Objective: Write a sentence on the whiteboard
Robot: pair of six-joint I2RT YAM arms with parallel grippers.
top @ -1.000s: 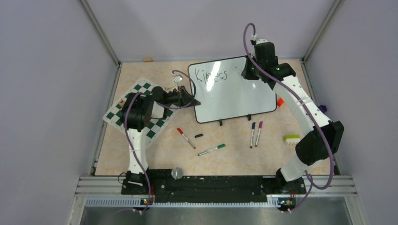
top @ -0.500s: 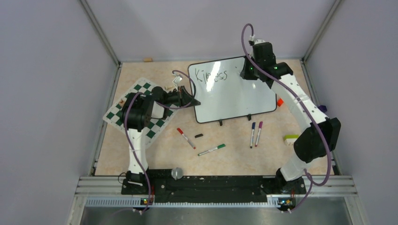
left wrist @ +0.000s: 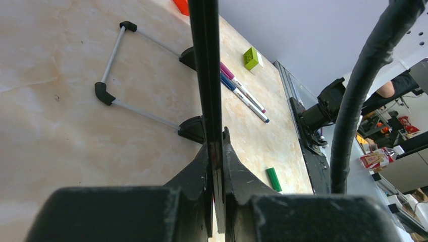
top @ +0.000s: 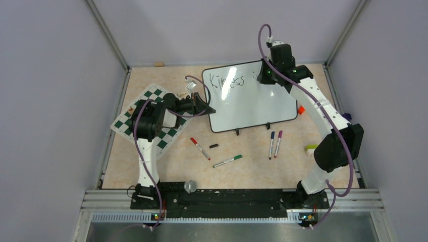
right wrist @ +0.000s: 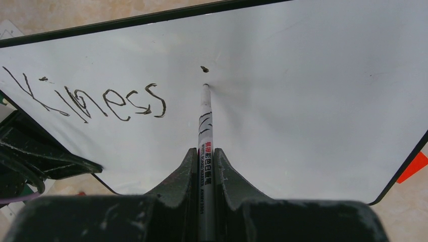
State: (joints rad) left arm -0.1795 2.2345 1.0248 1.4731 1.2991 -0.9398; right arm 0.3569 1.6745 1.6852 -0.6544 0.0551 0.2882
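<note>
The whiteboard (top: 252,108), a large glossy white rectangle with a thin black frame, rounded corners and two small black feet, stands propped on the far middle of the beige desk (top: 171,166), just right of a green-and-white checkered chess mat (top: 151,96). The sentence (right wrist: 86,101) on it is one line of thin black handwriting in the upper left part, reading roughly "Kiness"; a small black dot (right wrist: 204,69) sits apart to its right.

The left fingers (left wrist: 227,159) are closed tight on the board's left edge, one on each face of the black frame. The right fingers (right wrist: 218,164) are fully closed around a slim white-barrelled marker (right wrist: 205,126) with printed lettering. The marker's tip touches the white surface just below the dot, right of the last letter.

On the desk in front of the board lie a red-capped marker (top: 200,148), a small black cap (top: 214,145), a green-capped marker (top: 227,161), and a blue one (top: 272,144) beside a purple one (top: 278,143). A green-and-white block (top: 311,148) sits near the right arm.
</note>
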